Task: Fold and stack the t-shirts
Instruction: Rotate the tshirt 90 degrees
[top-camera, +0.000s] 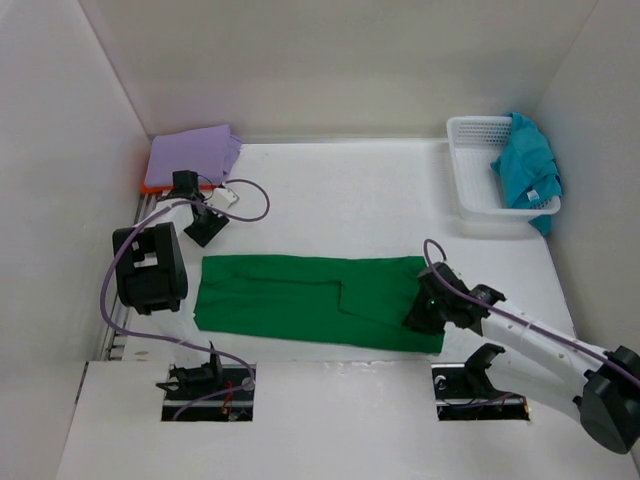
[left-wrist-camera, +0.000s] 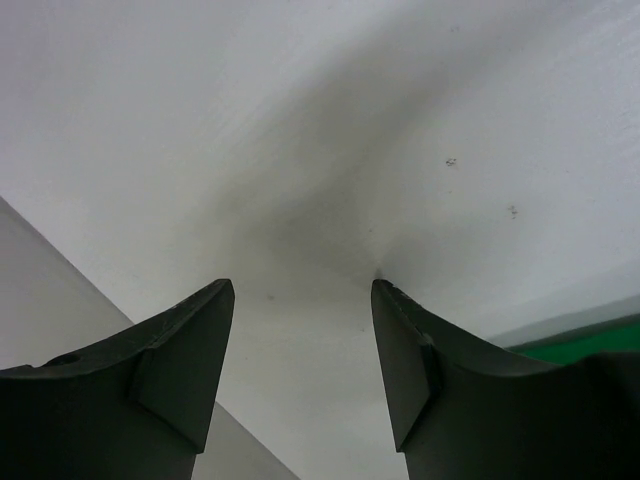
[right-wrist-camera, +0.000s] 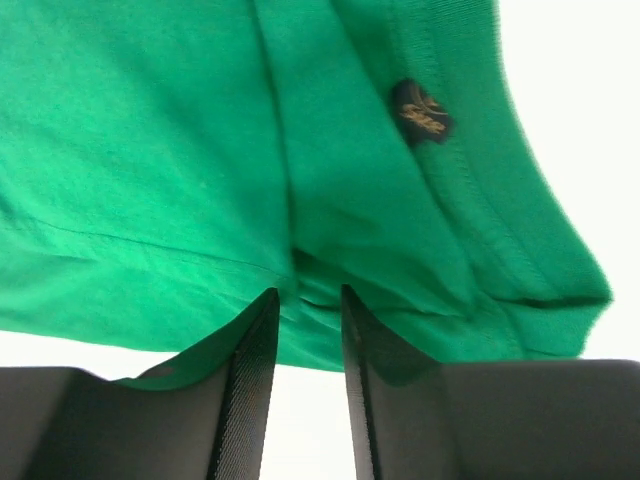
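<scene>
Arm on right (top-camera: 530, 330) stretches low, right fingers (right-wrist-camera: 250, 380) barely parted at green t-shirt (top-camera: 300, 295); left fingers (left-wrist-camera: 180, 370) spread

I am looking at a robot lab: plain white walls (top-camera: 330, 60) box in my white desk (top-camera: 340, 200), with robot arms (top-camera: 530, 328) bolted on.

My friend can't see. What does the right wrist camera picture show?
A green t-shirt fills most of the picture, lying on a white table. The right gripper has its dark fingers close together at the shirt's near edge.
</scene>
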